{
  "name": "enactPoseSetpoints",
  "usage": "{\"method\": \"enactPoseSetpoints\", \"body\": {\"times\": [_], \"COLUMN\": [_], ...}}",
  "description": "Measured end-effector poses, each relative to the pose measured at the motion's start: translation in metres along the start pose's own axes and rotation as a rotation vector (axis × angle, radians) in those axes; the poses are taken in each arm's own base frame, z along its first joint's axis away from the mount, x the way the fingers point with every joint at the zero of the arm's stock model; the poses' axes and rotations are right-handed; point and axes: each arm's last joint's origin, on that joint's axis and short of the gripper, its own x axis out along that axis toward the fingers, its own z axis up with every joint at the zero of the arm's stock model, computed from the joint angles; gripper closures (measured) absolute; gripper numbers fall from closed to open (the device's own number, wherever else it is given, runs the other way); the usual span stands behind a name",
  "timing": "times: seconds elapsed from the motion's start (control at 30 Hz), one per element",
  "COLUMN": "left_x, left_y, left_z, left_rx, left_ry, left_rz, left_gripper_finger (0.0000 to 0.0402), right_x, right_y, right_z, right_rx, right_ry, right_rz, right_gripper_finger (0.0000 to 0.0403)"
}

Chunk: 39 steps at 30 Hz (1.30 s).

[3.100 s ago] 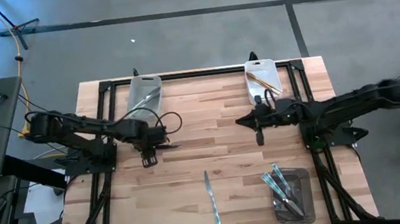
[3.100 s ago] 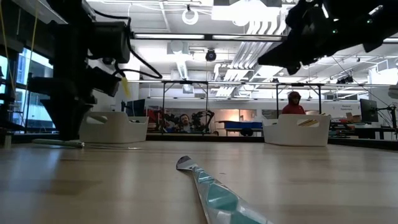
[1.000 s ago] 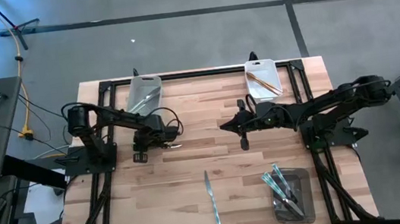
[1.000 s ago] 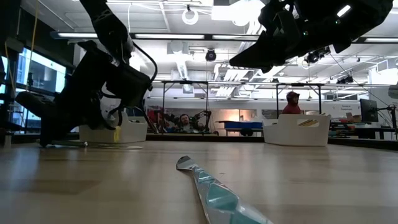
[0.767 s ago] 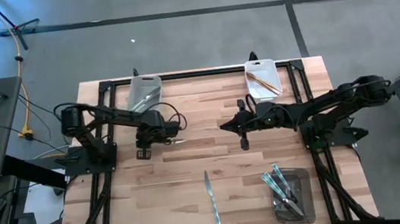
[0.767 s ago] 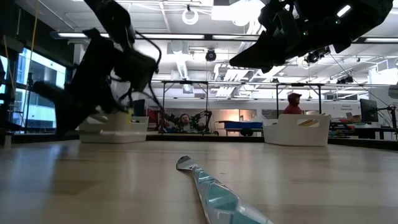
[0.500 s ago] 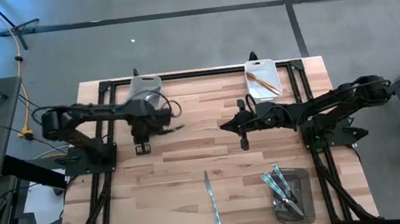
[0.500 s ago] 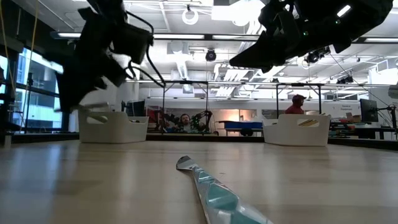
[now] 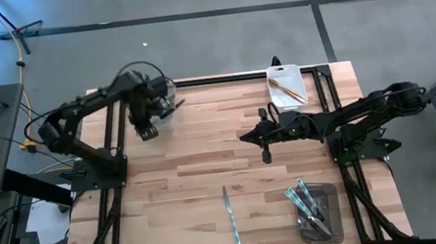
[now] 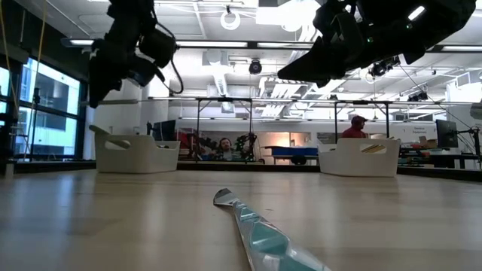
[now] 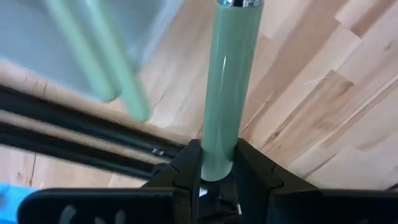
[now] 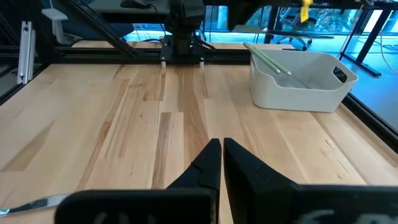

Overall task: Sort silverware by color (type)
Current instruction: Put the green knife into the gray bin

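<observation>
The left gripper (image 9: 164, 103), at the upper left of the high view, is clamped on a pale green-handled utensil (image 11: 227, 87) just over the left bin (image 10: 135, 154). The utensil's long axis runs straight out from the fingertips. Judged from this, release requires only a small shift over the bin. The right gripper (image 9: 246, 136) hangs at table centre, fingers together, well apart from the iridescent knife (image 9: 230, 217) at lower centre.

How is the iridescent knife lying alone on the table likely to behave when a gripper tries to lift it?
The knife lies flat on the table, so fingers probably get little edge to catch. Its glossy finish suggests it may slip. Being slim metal, it should stay stiff.
</observation>
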Motion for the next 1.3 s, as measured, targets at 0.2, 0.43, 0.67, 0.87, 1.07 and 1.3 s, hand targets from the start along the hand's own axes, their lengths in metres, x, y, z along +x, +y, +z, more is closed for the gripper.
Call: {"method": "enactPoseSetpoints", "body": {"times": [0.2,0.43,0.67,0.87,1.07,1.3], "left_x": [0.003,0.018,0.034,0.04,0.04,0.039], "left_y": [0.039,0.072,0.083,0.091,0.096,0.096], "left_z": [0.013,0.032,0.043,0.044,0.042,0.042], "left_rx": [-0.071,-0.135,-0.154,-0.197,-0.232,-0.24], "left_ry": [0.058,0.128,0.182,0.169,0.167,0.166], "left_rz": [-0.055,-0.109,-0.177,-0.281,-0.289,-0.287], "left_gripper_finger": [0.0345,0.0345,0.0345,0.0345,0.0345,0.0345], "right_x": [0.0,0.0,0.0,0.0,0.0,0.0], "right_y": [0.0,0.0,0.0,0.0,0.0,0.0], "right_z": [0.0,-0.001,-0.001,-0.001,-0.001,-0.001], "right_rx": [0.0,0.0,-0.01,-0.018,-0.018,-0.018], "right_ry": [0.001,0.007,0.008,0.008,0.008,0.008], "right_rz": [0.0,0.0,0.0,0.0,0.0,0.0], "right_gripper_finger": [0.0401,0.0401,0.0401,0.0401,0.0401,0.0401]}}
